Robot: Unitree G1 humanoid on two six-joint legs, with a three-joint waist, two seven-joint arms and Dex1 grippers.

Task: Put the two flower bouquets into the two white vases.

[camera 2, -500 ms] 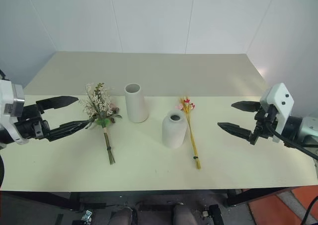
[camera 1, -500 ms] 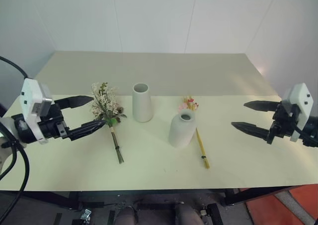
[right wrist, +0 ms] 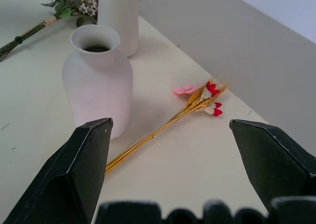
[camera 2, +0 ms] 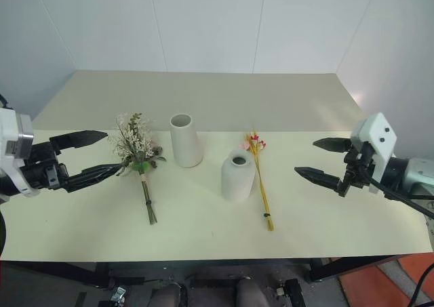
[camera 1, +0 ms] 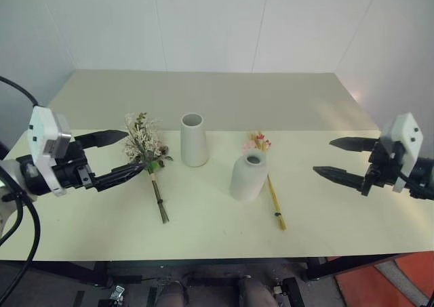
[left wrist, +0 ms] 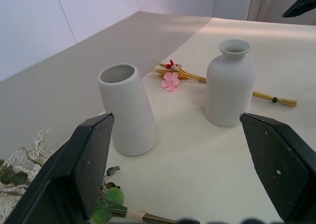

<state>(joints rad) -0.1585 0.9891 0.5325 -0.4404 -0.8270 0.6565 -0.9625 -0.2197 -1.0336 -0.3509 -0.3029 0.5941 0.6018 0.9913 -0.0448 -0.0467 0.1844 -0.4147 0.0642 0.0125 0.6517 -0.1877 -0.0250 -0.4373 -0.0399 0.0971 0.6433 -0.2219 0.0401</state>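
My left gripper [camera 1: 115,159] and right gripper [camera 2: 324,160] hang wide open, empty. 2 light, brittle bouquets lie flat: bushy bunch [camera 1: 148,154] left of the tall vase [camera 1: 194,139], slim plume [camera 2: 260,181] right of the round vase [camera 2: 237,176]. I'd pinch stems.

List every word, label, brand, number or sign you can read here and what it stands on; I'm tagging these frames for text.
No readable text in any view.
Taller vase: plain white, no marking.
Shorter vase: plain white, no marking.
Table: bare, no label.
White housings behind each gripper: no lettering visible.
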